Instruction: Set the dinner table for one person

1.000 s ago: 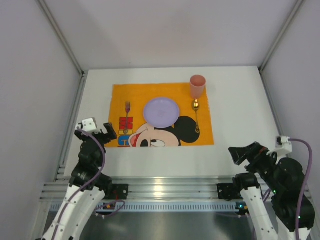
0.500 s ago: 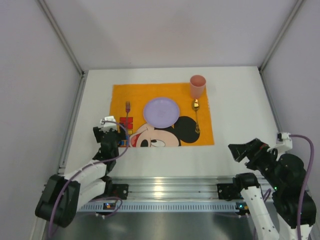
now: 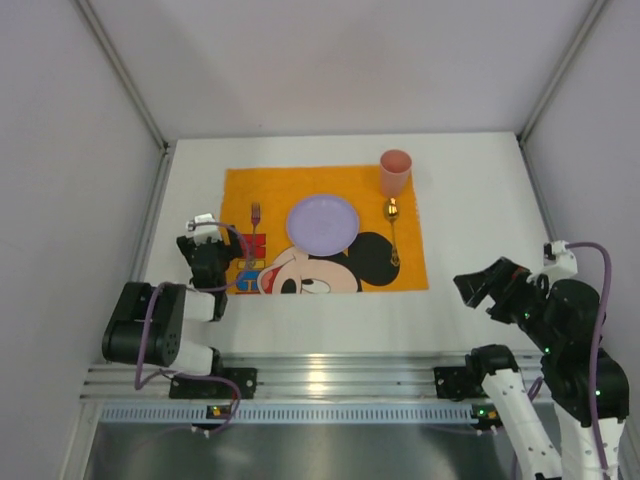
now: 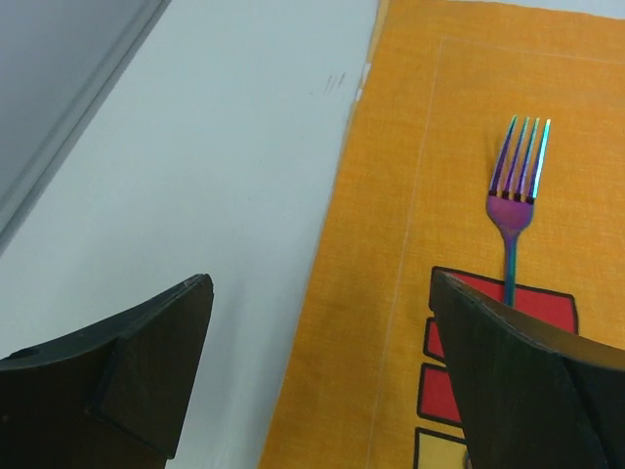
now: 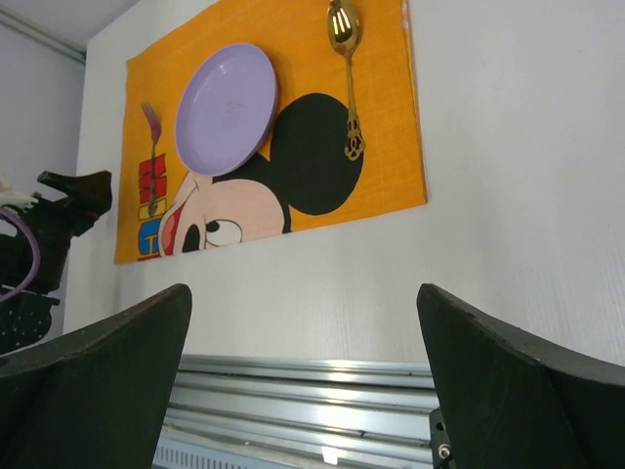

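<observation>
On the white dinner table (image 3: pixel 480 200) lies an orange Mickey Mouse placemat (image 3: pixel 405 262). It carries a lilac plate (image 3: pixel 323 222), a pink cup (image 3: pixel 395 172) at its far right corner, a gold spoon (image 3: pixel 393 232) right of the plate and an iridescent fork (image 3: pixel 254 222) left of it. My left gripper (image 3: pixel 207 252) stands open and empty low over the mat's left edge; in the left wrist view the fork (image 4: pixel 515 210) lies ahead of its right finger (image 4: pixel 527 381). Open too, my right gripper (image 3: pixel 478 285) hovers over bare table near the front right, holding nothing.
Grey enclosure walls close in the table on the left, right and back. An aluminium rail (image 3: pixel 320 380) runs along the near edge between the arm bases. In the right wrist view the rail (image 5: pixel 312 386) lies below the right gripper (image 5: pixel 303 362).
The left arm has folded down and back, bringing its gripper low at the placemat's left edge. The right arm has shifted slightly. Nothing on the mat has moved.
</observation>
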